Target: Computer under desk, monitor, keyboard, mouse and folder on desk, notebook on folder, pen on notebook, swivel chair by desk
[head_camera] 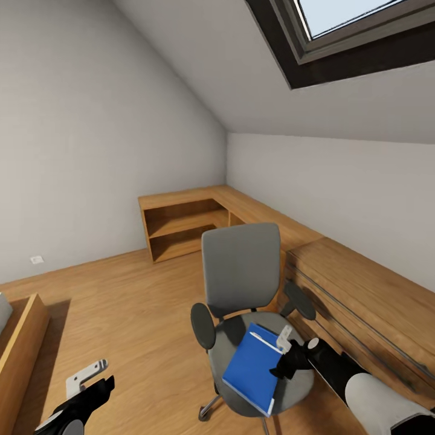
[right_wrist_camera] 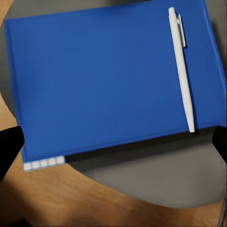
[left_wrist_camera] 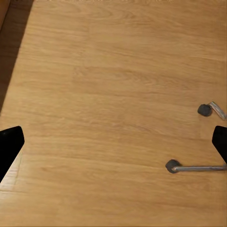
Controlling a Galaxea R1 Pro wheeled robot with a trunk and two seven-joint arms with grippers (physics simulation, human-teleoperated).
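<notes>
The swivel chair (head_camera: 241,269) stands in the middle of the bedroom with its grey seat (right_wrist_camera: 156,179) toward me. The blue folder (head_camera: 254,365) lies flat on that seat, one corner past the seat's rim. A white pen (right_wrist_camera: 182,66) lies on the folder (right_wrist_camera: 104,75) near one short edge. My right gripper (head_camera: 283,356) hovers open over the folder's right edge, its fingertips (right_wrist_camera: 9,146) spread wide. My left gripper (head_camera: 90,377) hangs open over bare floor, left of the chair. The desk, monitor, keyboard, mouse, computer and notebook are out of view.
A light wooden drawer chest (head_camera: 362,308) runs along the right wall, close behind the chair. A low wooden shelf unit (head_camera: 187,226) fills the far corner. Another wooden piece (head_camera: 21,344) sits at the left edge. The chair's castors (left_wrist_camera: 172,166) rest on the plank floor (left_wrist_camera: 109,85).
</notes>
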